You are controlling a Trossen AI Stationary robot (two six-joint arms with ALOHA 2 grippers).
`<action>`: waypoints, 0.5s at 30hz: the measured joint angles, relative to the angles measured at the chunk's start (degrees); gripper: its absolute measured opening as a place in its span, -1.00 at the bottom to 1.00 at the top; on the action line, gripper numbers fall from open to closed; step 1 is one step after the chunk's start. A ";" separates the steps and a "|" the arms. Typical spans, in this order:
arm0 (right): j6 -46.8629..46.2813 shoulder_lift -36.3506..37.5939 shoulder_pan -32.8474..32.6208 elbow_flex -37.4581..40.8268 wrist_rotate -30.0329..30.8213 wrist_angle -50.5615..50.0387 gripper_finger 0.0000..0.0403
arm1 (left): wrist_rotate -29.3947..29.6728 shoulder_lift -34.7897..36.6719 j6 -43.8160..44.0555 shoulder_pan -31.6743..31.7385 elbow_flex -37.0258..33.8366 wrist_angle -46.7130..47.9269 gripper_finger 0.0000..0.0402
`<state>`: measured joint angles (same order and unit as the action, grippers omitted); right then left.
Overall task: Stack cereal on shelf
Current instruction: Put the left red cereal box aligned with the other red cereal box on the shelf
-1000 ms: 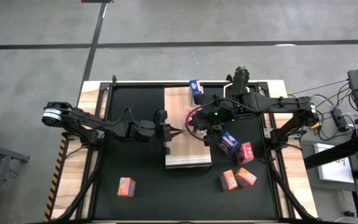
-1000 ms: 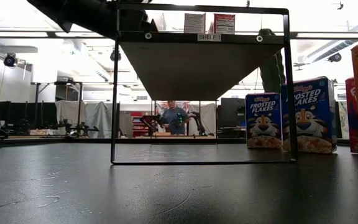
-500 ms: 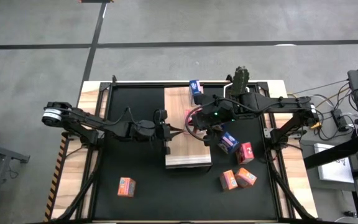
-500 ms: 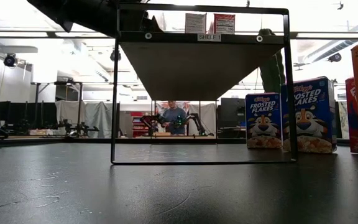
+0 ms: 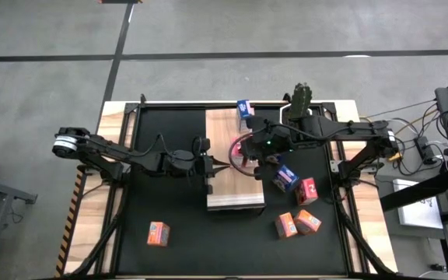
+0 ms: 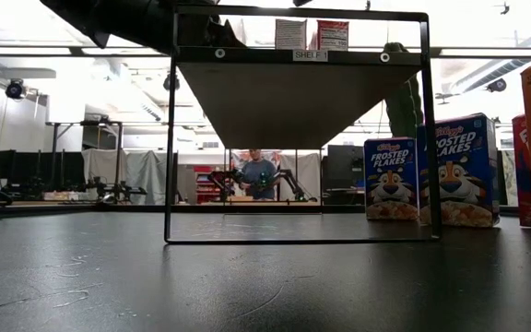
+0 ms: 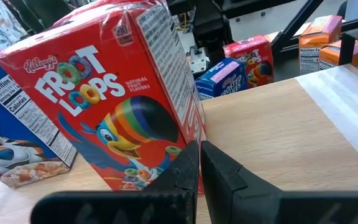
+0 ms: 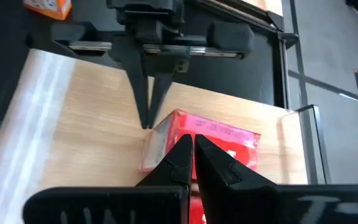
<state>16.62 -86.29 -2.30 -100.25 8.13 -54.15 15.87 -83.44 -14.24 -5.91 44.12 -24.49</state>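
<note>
Cereal stacking partly done: a few boxes up, several still on the desk.
Two red boxes [image 7: 114, 99] and a blue box [image 5: 245, 108] stand on the shelf [image 5: 224, 183]. Both the left gripper [image 5: 222, 164] and right gripper [image 5: 239, 160], fingers pressed together and empty, meet at the red boxes. Left to move: two blue boxes [image 5: 285, 178], another red box [image 5: 307, 190] and three orange boxes [image 5: 158, 232] on the black mat [image 5: 162, 202].
</note>
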 joint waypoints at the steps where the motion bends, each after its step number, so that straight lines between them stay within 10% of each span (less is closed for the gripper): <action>1: 0.00 -0.08 0.22 0.00 0.03 0.01 -0.96 | -0.01 0.00 0.00 0.00 0.00 0.00 -1.00; 15: 1.29 -1.93 5.07 0.28 0.05 1.07 -0.96 | 0.00 0.00 0.20 0.00 0.00 0.02 -1.00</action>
<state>17.91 -88.23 2.77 -99.96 8.19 -53.08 15.87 -83.44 -14.04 -5.91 44.12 -24.47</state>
